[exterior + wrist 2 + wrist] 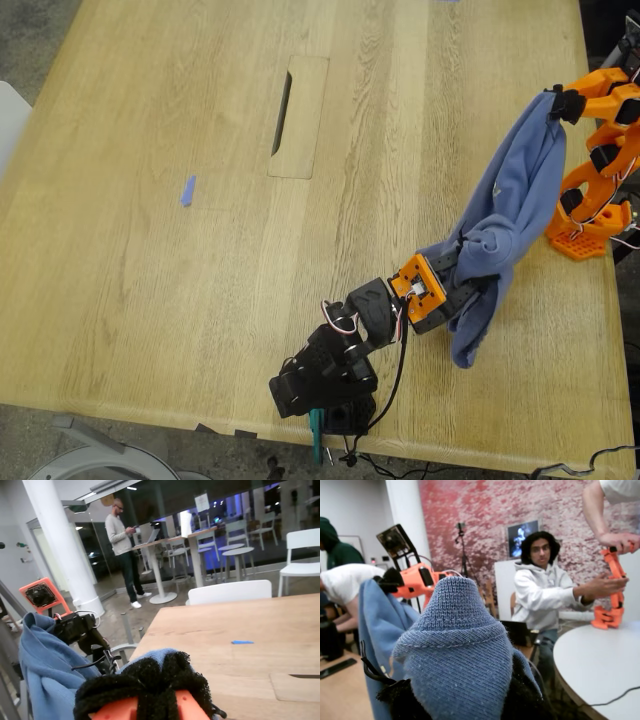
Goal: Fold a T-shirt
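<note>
The slate-blue T-shirt [515, 190] hangs bunched in the air between both arms, near the exterior view's right edge of the wooden table [150, 300]. My first gripper [460, 272], on the black arm at the table's near edge, is shut on the shirt's lower part, and a tail droops below it. In the first wrist view the T-shirt [455, 650] bulges out over the jaws. My second gripper [556, 101], on the orange arm at the exterior view's right, is shut on the shirt's top end. The T-shirt [45, 670] drapes toward the black arm in the second wrist view. The chest print is hidden.
A small blue tape strip [187, 190] lies on the table toward the exterior view's left. A slotted wooden panel [298, 117] is set into the tabletop. The orange arm's base [580, 235] stands at the table's edge. People [540, 595] and a white round table [600, 665] are behind.
</note>
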